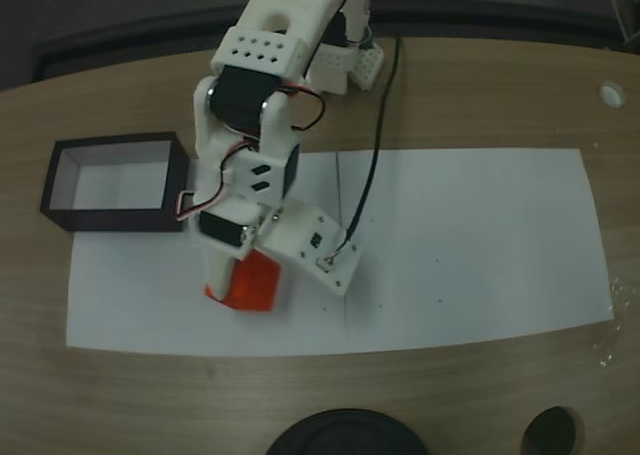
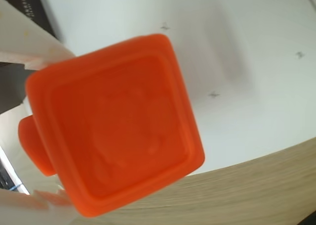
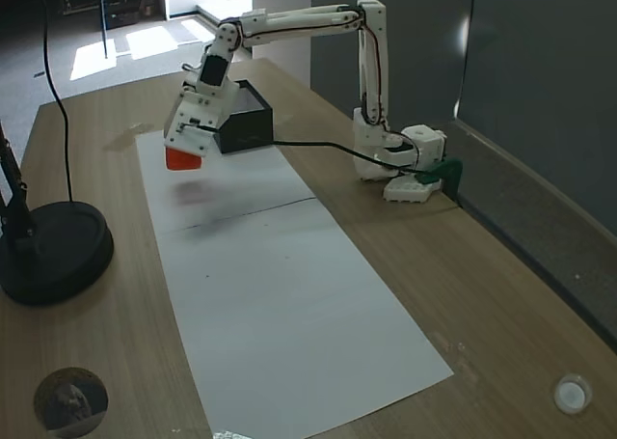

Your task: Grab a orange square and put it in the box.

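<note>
In a fixed view from above, your white arm reaches down over a big white sheet of paper [image 1: 450, 255] on the wooden table [image 1: 480, 395]. Your gripper [image 1: 240, 285] has the orange square [image 1: 252, 283] at its tip, and the fingers are opening. The square is over the paper, near the bottom left part of the sheet in this view. The box [image 1: 115, 185] sits up and to the left of it, half on the paper, with black walls and a white inside. The box and the square are close but not touching. In the wrist view, the orange square [image 2: 116, 123] looks very big and bright. One white finger [image 2: 29, 42] is by its left side, and you can see paper and a strip of wood behind it. A faint dent shows on its face. In a fixed view from the side, your gripper [image 3: 183, 154] is just above the orange square [image 3: 182, 159], up in the air above the paper [image 3: 280, 304], with a soft shadow under it. The box [image 3: 246, 121] is just behind the gripper in this view. A round black stand [image 3: 53, 251] sits on the table at the left.
</note>
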